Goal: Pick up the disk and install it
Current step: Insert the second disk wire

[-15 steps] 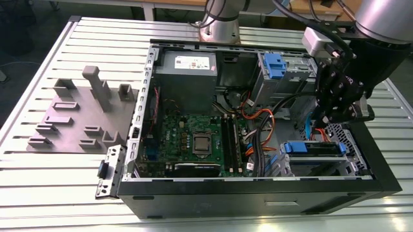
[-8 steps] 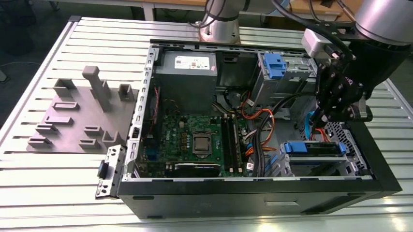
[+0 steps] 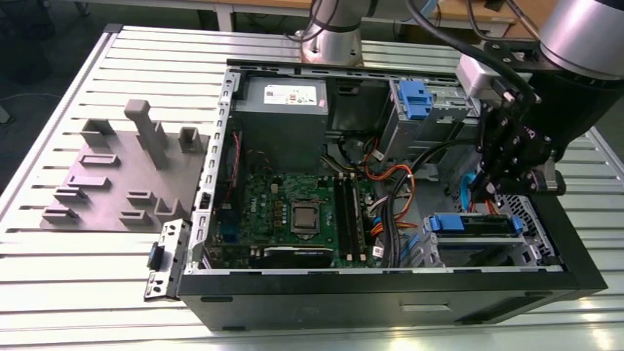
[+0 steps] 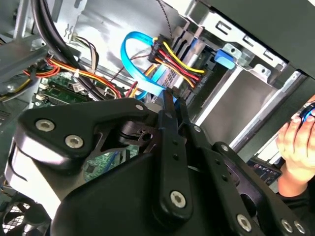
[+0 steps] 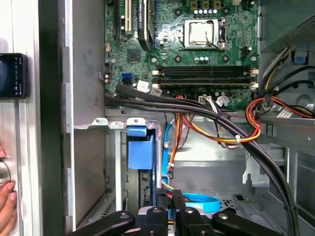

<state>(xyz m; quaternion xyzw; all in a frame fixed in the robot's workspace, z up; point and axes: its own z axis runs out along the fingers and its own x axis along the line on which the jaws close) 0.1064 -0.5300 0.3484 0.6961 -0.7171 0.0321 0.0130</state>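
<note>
The disk (image 3: 473, 224) lies in the lower drive cage at the exterior view's right, its blue bracket facing the board. In the first wrist view the disk's blue bracket end (image 5: 140, 151) shows edge-on in the cage slot. My gripper (image 3: 509, 179) hangs just above and behind that cage, inside the open computer case (image 3: 390, 281). In both wrist views the fingers (image 4: 170, 105) stand nearly closed, with a little blue showing between them. The gripper (image 5: 174, 202) sits close to a looped blue data cable (image 5: 197, 200), and I cannot tell whether it touches it.
A second blue handle (image 3: 414, 99) sits on the upper grey cage. Bundled cables (image 3: 390, 183) cross between motherboard (image 3: 292, 212) and cages. A grey fixture plate (image 3: 117, 175) lies at the exterior view's left. A person's hand (image 4: 295, 142) rests beside the case.
</note>
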